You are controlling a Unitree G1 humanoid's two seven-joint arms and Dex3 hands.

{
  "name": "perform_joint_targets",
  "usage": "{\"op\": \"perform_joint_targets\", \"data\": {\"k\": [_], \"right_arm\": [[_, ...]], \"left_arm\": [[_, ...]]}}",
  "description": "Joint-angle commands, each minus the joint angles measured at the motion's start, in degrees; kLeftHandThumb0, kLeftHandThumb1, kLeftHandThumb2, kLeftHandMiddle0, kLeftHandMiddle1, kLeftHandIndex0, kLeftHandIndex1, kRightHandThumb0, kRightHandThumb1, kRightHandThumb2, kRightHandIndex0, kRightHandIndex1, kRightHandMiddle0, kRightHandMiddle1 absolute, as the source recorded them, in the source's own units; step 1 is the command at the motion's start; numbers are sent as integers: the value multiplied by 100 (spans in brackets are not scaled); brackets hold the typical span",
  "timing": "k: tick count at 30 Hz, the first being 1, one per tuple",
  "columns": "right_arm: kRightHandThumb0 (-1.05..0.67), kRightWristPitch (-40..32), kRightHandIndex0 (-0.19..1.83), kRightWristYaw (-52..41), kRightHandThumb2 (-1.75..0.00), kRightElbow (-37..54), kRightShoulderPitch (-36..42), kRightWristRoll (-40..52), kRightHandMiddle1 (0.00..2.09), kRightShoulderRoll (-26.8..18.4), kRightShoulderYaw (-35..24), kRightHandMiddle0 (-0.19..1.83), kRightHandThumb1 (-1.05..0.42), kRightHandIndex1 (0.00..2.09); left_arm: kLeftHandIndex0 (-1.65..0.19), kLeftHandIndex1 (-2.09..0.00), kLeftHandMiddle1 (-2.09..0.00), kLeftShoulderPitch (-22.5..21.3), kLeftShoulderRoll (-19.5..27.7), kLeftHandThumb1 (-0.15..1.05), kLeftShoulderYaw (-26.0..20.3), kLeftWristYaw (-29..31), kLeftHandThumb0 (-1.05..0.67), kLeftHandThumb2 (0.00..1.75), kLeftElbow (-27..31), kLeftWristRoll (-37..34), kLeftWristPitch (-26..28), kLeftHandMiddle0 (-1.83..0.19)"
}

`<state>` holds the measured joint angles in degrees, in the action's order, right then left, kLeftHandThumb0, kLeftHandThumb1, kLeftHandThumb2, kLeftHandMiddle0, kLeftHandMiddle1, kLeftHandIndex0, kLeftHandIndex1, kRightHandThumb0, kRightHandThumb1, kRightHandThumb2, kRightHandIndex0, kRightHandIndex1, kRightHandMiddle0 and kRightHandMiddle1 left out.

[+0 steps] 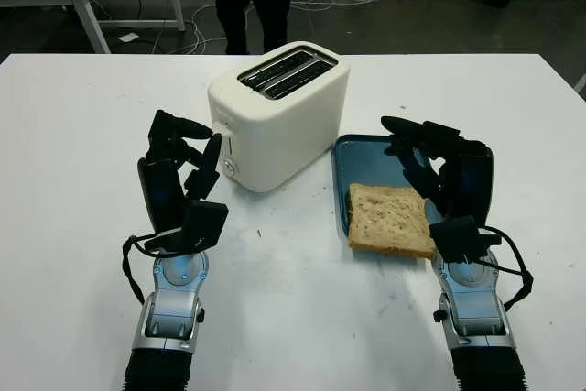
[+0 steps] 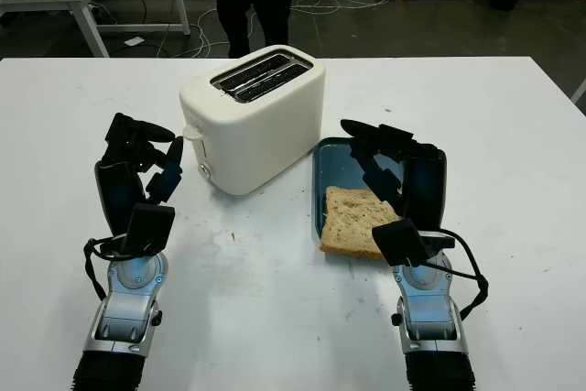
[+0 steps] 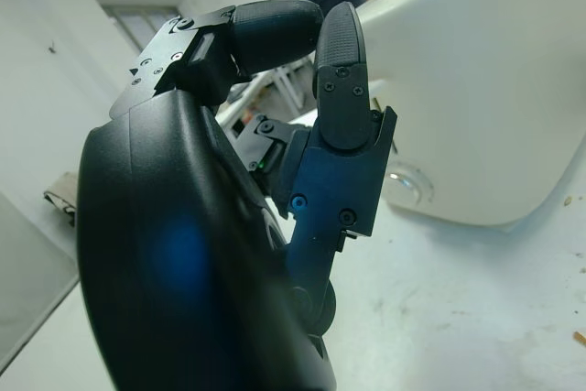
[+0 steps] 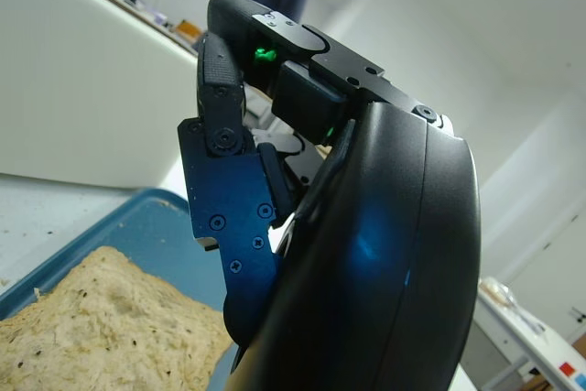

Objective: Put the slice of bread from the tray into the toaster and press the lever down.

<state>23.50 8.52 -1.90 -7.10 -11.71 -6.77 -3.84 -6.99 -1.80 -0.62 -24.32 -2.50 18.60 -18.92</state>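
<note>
Bread slice [image 1: 391, 219] lies on the blue tray [image 1: 359, 157], lower right of frame, untouched. My right robot hand [image 1: 438, 169] hovers beside it, mostly shut. Left robot hand [image 1: 179, 167], shut, near the toaster [image 1: 278, 113] at centre. Slots empty; I judge everything remains.

Toaster [image 1: 279, 121]: cream. Tray [image 1: 359, 157]: blue. Bread [image 1: 390, 219]: tan, dark-speckled. Worktop [image 1: 302, 318]: white. Left hand [image 1: 179, 167], right hand [image 1: 435, 167]: black.
</note>
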Motion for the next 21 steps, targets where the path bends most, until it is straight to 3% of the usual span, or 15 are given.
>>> {"op": "perform_joint_targets", "data": {"k": [1,8,12,15,18,21], "right_arm": [[-38,-65,75,61,-21,103,-106,-42,0,18,-5,114,-92,125],[-37,-50,75,72,-20,176,-69,-154,0,-50,-21,113,-92,125],[-36,207,73,177,-11,203,94,-760,0,-324,33,110,-92,117],[-44,415,69,358,-2,585,529,-1966,0,-901,120,95,-90,88],[-57,587,67,392,-1,1110,1204,-3041,0,-1522,200,71,-86,32],[-66,418,54,197,0,1585,1800,-3666,0,-1882,260,54,-85,10]], "left_arm": [[-40,-174,-175,-56,13,92,3,28,-40,41,54,13,32,-78],[-39,-173,-175,-70,0,92,12,110,-40,41,67,-14,19,-77],[-40,-174,-175,-26,-11,92,-17,110,-40,41,107,-31,59,-78],[-40,-174,-175,-14,9,92,-35,64,-39,41,72,17,24,-77],[-40,-173,-175,-31,-16,92,-30,67,-40,41,26,-21,10,-77],[-41,-174,-175,-59,-35,92,-15,75,-41,41,8,-36,19,-77]]}}
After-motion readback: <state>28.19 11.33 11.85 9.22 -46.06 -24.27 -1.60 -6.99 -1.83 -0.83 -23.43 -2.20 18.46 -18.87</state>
